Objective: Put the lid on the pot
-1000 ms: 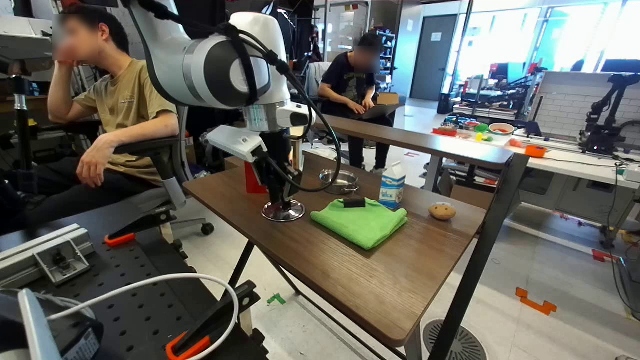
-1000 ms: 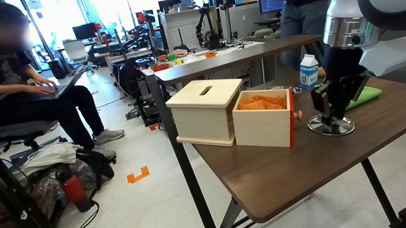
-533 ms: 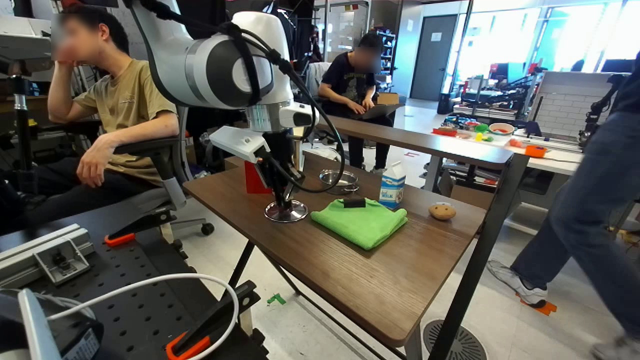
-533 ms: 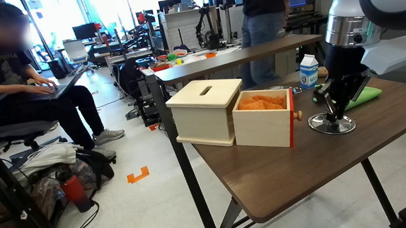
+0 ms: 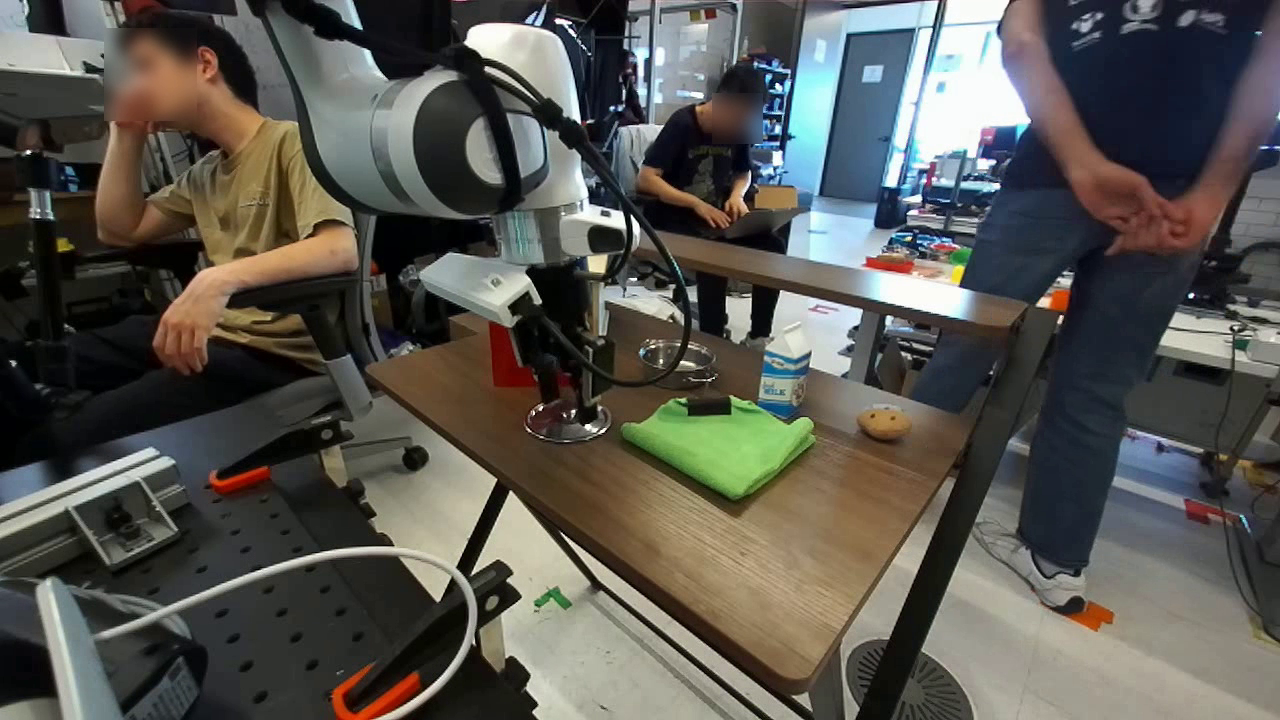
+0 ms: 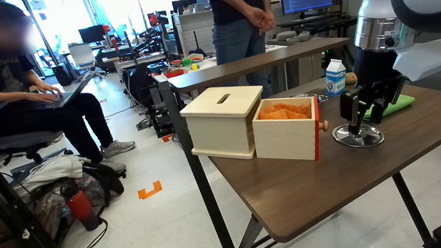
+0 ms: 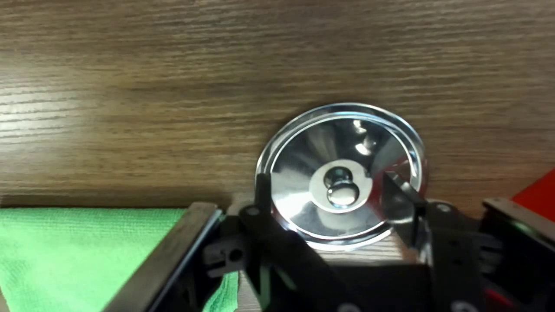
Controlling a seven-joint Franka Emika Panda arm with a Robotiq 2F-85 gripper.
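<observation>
The lid (image 7: pixel 303 149), a shiny round disc with a small knob (image 7: pixel 342 193), lies flat on the table; it shows in both exterior views (image 5: pixel 566 431) (image 6: pixel 367 137). My gripper (image 7: pixel 325 180) is open right above it, with its fingers apart on either side of the knob and not touching it. The gripper also shows in both exterior views (image 5: pixel 570 404) (image 6: pixel 364 124). The pot (image 5: pixel 680 372), low and silvery with no cover, stands farther back on the table. In an exterior view it is mostly hidden behind the wooden box, with its handle (image 6: pixel 322 98) showing.
A folded green cloth (image 5: pixel 720 455) lies beside the lid, with a small black object (image 5: pixel 708 405) at its back edge. A milk carton (image 5: pixel 784 372) and a brown potato-like thing (image 5: pixel 885 423) stand beyond. A red-fronted wooden drawer box (image 6: pixel 286 140) stands close beside the lid.
The fingers were close together at the lid's knob and now stand apart. The lid has shifted very slightly and stays on the table. A person has walked up behind the table.
</observation>
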